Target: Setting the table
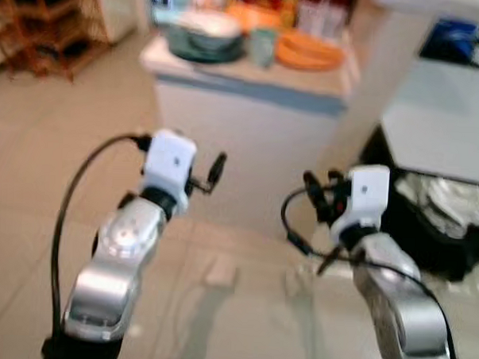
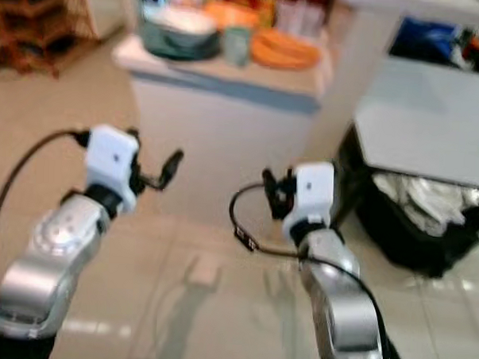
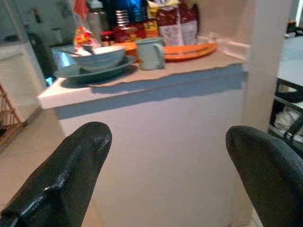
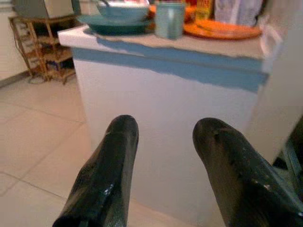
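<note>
Ahead stands a white counter [image 1: 250, 116] with a blue band under its top. On it are a teal plate [image 3: 80, 74] holding a pale bowl [image 3: 100, 56], a teal cup [image 3: 150, 53] and an orange plate [image 3: 191, 50]. My left gripper [image 3: 168, 142] is raised in front of the counter, well short of it, open with nothing between its fingers. My right gripper [image 4: 165, 130] is held up beside it at about the same height, also open and empty, pointing at the counter's front face.
Bottles and food packets [image 3: 173, 21] crowd the back of the counter. A wooden rack [image 1: 48, 20] stands at the far left. A grey table [image 1: 441, 125] is on the right, with a black basket of white cloth [image 1: 441, 208] below it. Tiled floor lies between me and the counter.
</note>
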Robot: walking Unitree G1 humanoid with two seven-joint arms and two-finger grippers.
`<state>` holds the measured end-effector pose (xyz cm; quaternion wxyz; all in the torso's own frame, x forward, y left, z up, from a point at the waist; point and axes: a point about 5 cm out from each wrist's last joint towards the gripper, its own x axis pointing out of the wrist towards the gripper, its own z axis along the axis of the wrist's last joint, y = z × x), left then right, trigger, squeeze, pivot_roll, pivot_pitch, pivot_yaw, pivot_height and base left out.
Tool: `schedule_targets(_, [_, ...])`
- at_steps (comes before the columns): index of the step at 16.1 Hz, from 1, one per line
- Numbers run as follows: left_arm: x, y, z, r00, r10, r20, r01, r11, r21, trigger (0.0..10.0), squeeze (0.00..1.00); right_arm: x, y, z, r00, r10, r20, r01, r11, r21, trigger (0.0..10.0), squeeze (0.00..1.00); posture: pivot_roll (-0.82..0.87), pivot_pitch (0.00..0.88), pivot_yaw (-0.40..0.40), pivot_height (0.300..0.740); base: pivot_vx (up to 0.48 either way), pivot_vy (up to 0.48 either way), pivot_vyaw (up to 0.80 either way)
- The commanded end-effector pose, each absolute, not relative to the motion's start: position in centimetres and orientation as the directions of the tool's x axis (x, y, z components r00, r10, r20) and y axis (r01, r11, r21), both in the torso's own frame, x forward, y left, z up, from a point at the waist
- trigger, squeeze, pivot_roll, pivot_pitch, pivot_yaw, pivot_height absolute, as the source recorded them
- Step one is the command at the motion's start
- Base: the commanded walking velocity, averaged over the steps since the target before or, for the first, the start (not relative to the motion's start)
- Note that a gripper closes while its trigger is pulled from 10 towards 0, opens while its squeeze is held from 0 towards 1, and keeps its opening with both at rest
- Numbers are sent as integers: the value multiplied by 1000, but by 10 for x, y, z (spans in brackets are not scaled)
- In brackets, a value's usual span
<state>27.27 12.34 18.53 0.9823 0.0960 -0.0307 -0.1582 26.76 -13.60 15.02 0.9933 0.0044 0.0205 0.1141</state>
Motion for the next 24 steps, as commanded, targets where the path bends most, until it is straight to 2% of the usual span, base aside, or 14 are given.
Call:
schedule_targets(1, [272,114,189,938,-344,46,332,927,175,10000,0,269,-147,154,981,191,-28,-191,982,1,10000,0,32,27,-48,740,480,0,0])
schedule_targets(11, [274,116,191,941,-335,47,322,930,179,10000,0,274,-149,162,985,171,13,-171,985,23,10000,0,31,33,-50,740,480,0,0])
schedule_targets(20, [272,112,192,931,-359,58,346,923,169,10000,0,272,-156,179,982,131,134,-145,985,97,10000,0,29,36,-52,740,480,0,-786])
schedule_targets(21, [268,109,192,918,-391,68,373,909,188,10000,0,266,-154,185,965,159,207,-183,978,100,10000,0,30,34,-53,740,0,0,0])
schedule_targets(24, [267,107,191,913,-399,80,377,904,203,10000,0,262,-153,188,954,172,247,-204,973,111,10000,0,30,33,-53,740,0,0,0])
